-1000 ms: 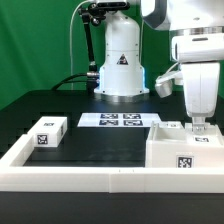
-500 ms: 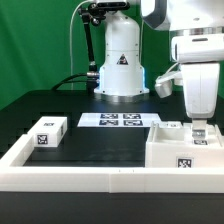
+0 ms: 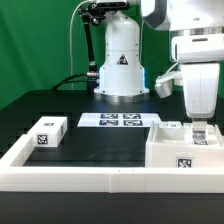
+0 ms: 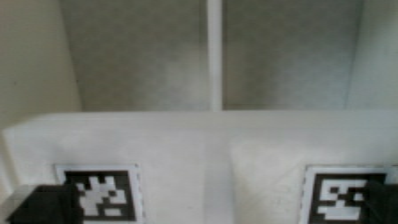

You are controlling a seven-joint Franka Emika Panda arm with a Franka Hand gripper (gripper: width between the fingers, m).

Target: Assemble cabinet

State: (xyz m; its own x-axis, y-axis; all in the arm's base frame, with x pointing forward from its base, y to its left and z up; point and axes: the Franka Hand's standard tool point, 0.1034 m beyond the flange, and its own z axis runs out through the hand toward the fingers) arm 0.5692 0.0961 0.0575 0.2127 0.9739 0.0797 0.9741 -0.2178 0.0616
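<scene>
The cabinet (image 3: 183,152), a large white box with a black-and-white tag on its front, stands at the exterior view's right front. My gripper (image 3: 199,131) is lowered straight down into the right part of the cabinet's open top. Its fingertips are level with a small tagged white face (image 3: 200,137) there. In the wrist view a white surface (image 4: 205,150) with two tags fills the lower half of the frame, and a dark fingertip shows at each lower corner (image 4: 32,206). The jaws are fully open. A smaller white tagged block (image 3: 47,132) lies apart at the exterior view's left.
A long low white border rail (image 3: 90,178) runs along the front and up the left side. The marker board (image 3: 120,121) lies at the back middle. A white robot base (image 3: 121,65) with cables stands behind it.
</scene>
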